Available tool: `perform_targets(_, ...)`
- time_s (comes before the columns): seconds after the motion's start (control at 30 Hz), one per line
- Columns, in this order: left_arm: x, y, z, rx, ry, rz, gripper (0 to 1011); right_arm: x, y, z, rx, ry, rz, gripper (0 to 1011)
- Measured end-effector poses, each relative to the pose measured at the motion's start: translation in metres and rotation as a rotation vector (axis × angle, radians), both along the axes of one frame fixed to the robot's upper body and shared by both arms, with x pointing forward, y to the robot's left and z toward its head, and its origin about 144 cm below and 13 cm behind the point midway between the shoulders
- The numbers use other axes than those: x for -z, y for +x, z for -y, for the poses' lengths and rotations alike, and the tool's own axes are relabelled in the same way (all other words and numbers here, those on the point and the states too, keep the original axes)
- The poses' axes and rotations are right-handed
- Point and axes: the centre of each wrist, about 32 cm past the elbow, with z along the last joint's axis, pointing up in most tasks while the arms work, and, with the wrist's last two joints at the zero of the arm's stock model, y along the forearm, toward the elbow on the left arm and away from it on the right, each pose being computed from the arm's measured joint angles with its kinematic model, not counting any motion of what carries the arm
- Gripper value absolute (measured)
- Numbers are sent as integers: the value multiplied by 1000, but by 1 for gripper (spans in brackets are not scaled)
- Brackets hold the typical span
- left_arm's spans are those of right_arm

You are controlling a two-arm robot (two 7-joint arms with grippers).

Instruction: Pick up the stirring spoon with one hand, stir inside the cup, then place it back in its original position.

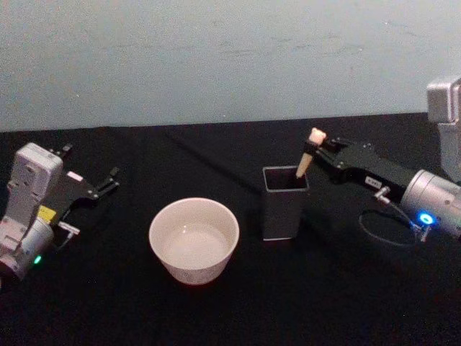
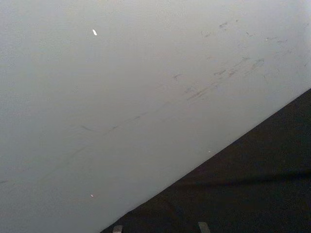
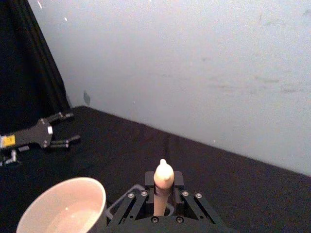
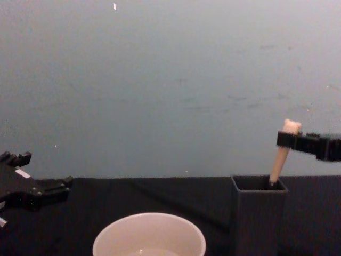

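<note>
The stirring spoon (image 1: 306,157) stands tilted in the dark grey square holder (image 1: 282,209), with its beige handle and bear-head top sticking out and its bowl hidden inside. My right gripper (image 1: 315,150) reaches in from the right and is shut on the handle just under the bear head. The handle (image 3: 164,187) rises between its fingers in the right wrist view. The cream-white cup (image 1: 193,241) sits left of the holder, apart from it. My left gripper (image 1: 92,164) rests open at the far left of the table, away from the cup.
A black cloth covers the table (image 1: 230,310), and a pale wall rises behind its far edge. A thin cable loop (image 1: 382,227) hangs from my right wrist. Bare cloth lies in front of the cup and holder.
</note>
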Motion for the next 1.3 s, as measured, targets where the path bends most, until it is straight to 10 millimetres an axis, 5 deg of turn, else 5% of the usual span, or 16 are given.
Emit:
perform_targets(0.73,0,0,0,0,0,0,1001,-45,-7,13,-5,135,131,218)
perform_targets(1.3,0,0,0,0,0,0,1001,-38,-3,-28,-105,107,102,218)
